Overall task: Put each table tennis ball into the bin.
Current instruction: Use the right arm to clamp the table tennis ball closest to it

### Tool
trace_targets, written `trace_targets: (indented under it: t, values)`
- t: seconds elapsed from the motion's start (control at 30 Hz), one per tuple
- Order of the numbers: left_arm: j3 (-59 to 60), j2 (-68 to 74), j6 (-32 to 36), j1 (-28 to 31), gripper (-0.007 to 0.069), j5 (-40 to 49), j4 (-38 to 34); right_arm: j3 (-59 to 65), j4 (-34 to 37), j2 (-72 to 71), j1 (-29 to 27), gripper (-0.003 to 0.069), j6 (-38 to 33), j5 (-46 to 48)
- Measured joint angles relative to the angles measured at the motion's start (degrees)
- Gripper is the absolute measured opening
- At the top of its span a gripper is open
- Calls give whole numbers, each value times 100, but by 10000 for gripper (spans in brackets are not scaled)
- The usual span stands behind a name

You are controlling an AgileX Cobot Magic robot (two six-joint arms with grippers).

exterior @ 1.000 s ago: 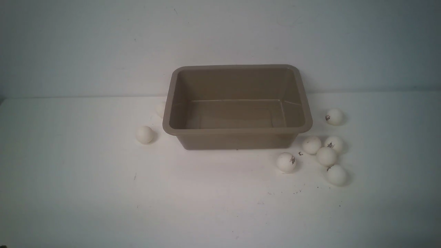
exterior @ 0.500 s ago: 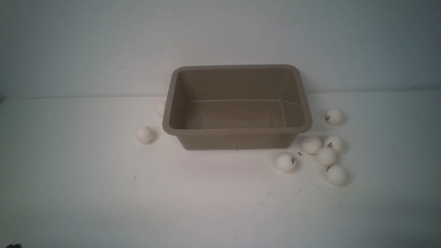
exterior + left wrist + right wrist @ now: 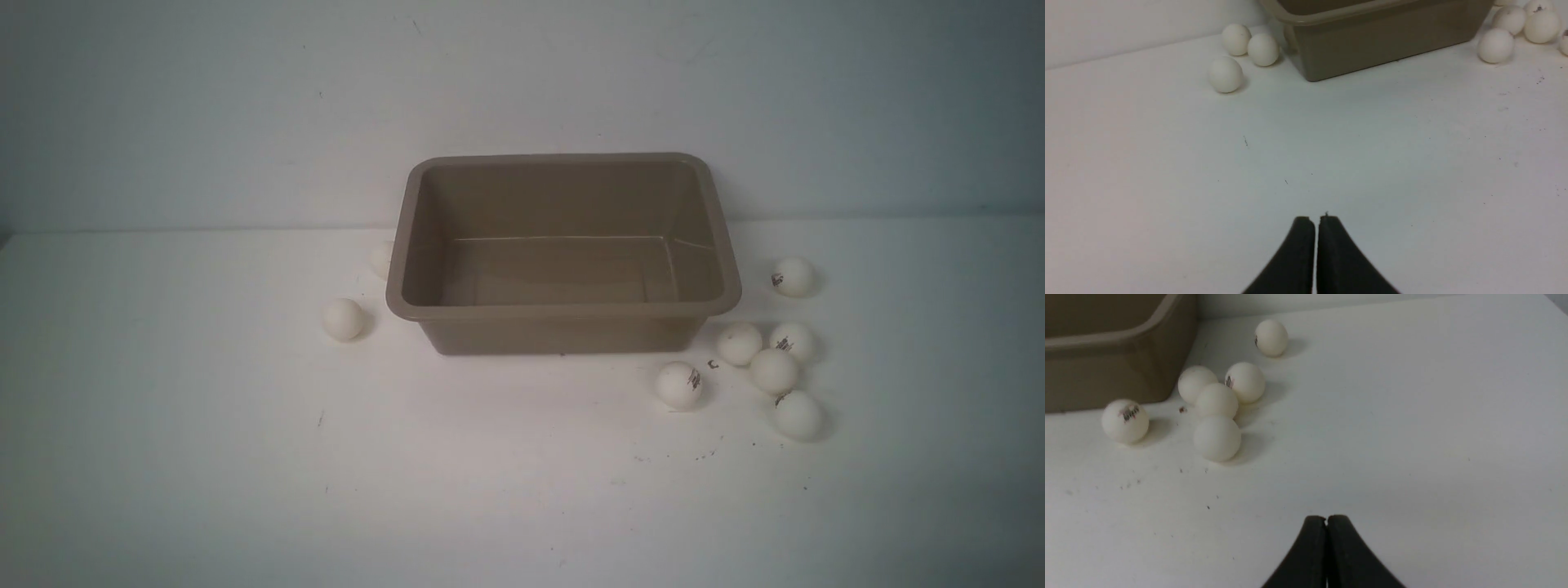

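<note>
The taupe-brown bin stands empty at the middle back of the white table. To its left lies one table tennis ball, and another peeks out from behind the bin's rim. Several balls lie at its right, among them a printed one and a lone one. Neither gripper shows in the front view. My left gripper is shut and empty over bare table, well short of three balls beside the bin. My right gripper is shut and empty, short of the ball cluster.
A pale wall rises right behind the bin. The white table has small dark specks in front of the right-hand balls. Its right edge shows far off in the right wrist view.
A dark tip that showed at the front view's bottom left corner half a second ago is gone. The balls and the bin lie as before.
</note>
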Motion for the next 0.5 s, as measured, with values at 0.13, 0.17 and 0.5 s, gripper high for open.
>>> trace_targets:
  t: [0.13,0.17,0.5]
  values:
    - [0,0,-62,0,-4,0,-201,0,1104,0,0,-17,174,-920]
    - [0,0,-134,0,-4,-5,-425,0,1426,0,0,-17,261,-1137]
    - [6,0,-491,0,-4,-494,-4066,0,5208,0,0,-17,910,-2505]
